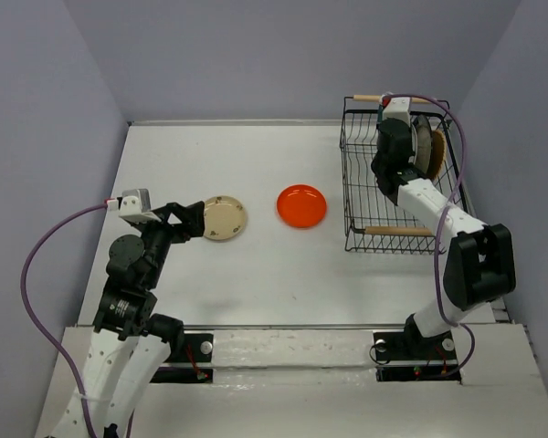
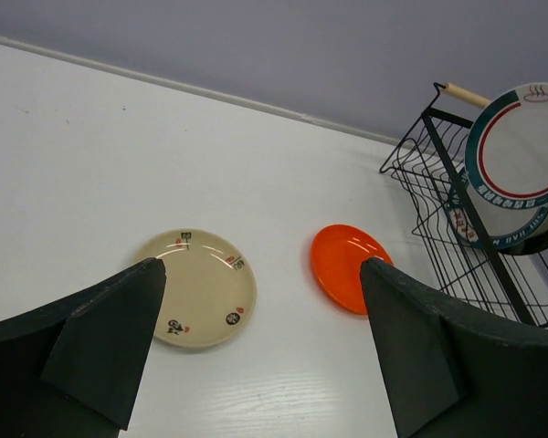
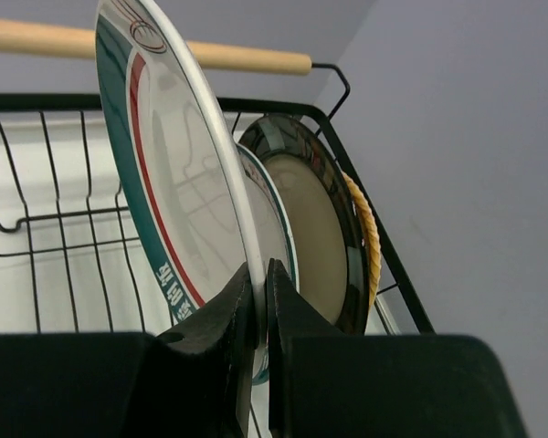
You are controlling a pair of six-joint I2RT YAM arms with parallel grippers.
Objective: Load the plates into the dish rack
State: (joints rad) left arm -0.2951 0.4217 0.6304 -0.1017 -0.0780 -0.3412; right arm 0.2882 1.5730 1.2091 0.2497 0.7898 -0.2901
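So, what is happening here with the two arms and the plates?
The right tool is shut on the edge of the teal-rimmed white plate, holding it upright at the dish rack, next to three plates already standing there. The left tool is open above the table, near the small beige plate. The orange plate also lies on the table.

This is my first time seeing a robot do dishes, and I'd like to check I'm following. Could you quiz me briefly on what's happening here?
1. True or false: the right hand grips the teal-rimmed plate by its edge.
2. How many plates lie flat on the table?
3. The left hand is: A open, B shut on a plate, C shut on nothing.
Key: 1 true. 2 two, the beige plate and the orange-red plate. 3 A.
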